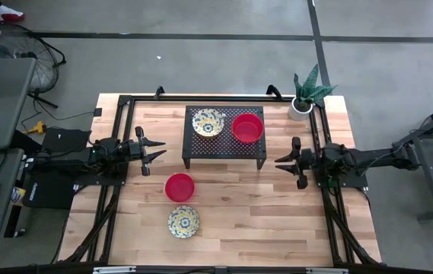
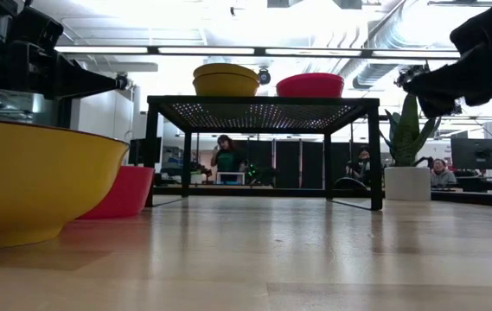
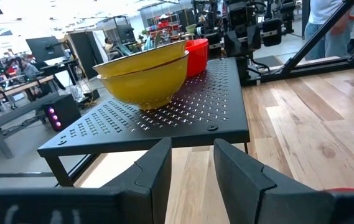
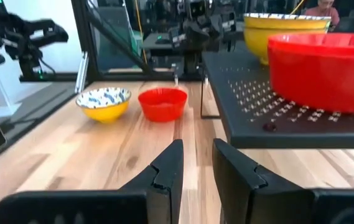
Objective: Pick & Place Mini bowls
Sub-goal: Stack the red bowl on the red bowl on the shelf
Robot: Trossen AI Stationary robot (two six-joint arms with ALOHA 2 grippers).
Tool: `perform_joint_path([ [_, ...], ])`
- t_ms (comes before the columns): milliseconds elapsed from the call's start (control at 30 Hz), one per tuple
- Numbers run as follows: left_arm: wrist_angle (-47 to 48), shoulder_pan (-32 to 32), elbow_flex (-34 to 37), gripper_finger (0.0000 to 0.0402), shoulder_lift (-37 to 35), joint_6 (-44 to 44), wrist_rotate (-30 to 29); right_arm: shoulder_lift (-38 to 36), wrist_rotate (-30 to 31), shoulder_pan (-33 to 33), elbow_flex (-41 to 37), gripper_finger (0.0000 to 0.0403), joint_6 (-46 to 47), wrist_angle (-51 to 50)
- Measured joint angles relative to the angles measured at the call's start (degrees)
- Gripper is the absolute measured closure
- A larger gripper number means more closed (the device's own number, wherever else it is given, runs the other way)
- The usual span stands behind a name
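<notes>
high view, bowls on rack: we see a stack of floral bowls (image 1: 208, 122) and a red bowl (image 1: 247, 128) side by side on the black perforated rack (image 1: 224, 148).
bowls on worktop: a red bowl (image 1: 179, 186) sits in front of the rack, with a floral bowl (image 1: 183, 221) just beside it, nearer the front edge of the worktop (image 1: 277, 205).
left claw (image 1: 154, 151): ours hangs left of the rack, fingers parted, grasping nothing.
right claw (image 1: 284, 161): ours hangs right of the rack, fingers parted, empty.
plant pot (image 1: 300, 107): white, at the far right corner.
</notes>
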State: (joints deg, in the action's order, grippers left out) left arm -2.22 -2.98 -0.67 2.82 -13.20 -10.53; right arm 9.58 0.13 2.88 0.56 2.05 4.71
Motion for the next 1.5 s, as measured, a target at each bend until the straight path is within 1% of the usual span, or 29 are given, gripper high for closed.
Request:
perform_joint_path([
  [267,0.00,0.00,0.00,0.0284,0.00,0.00,0.01,0.02,-0.09,-0.01,-0.02,0.0329,-1.01,-2.98],
  [1500,-0.01,0.00,0.00,0.0284,-0.01,0.01,0.00,0.04,-0.11,-0.01,-0.04,0.0329,-0.62,-3.22],
])
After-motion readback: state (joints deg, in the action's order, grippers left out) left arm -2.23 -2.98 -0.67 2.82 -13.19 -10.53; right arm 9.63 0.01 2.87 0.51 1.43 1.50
